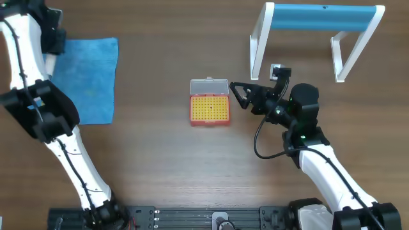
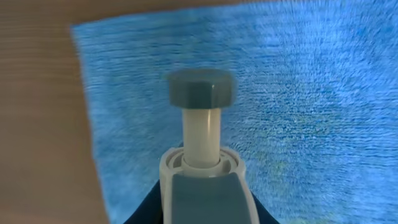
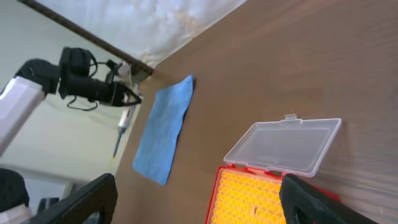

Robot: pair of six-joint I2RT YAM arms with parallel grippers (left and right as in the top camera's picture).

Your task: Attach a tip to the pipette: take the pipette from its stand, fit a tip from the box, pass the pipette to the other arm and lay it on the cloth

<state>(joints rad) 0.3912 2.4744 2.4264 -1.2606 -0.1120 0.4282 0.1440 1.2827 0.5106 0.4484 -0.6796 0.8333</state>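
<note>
Left hand (image 3: 124, 96) with pipette (image 2: 200, 130) above cloth (image 1: 89, 76)

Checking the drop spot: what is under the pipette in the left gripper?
The blue cloth lies beneath the pipette, with wooden table beside it. The pipette's body covers the cloth directly below.

The tip box (image 1: 209, 108) is sitting mid-table, its open lid lying toward 12 o'clock and blocking a straight crossing there. The right gripper (image 1: 240, 96), fingers spread, is crowding the box's 3 o'clock side. The stand (image 1: 319, 18) is occupying the 1 o'clock corner. Bare table (image 1: 160, 160) is lying open from the box's 9 o'clock to the cloth (image 1: 89, 76) and all along 6 o'clock. The left gripper (image 3: 124, 96) is holding the pipette (image 2: 200, 134) above the cloth, taking up the room overhead.
</note>
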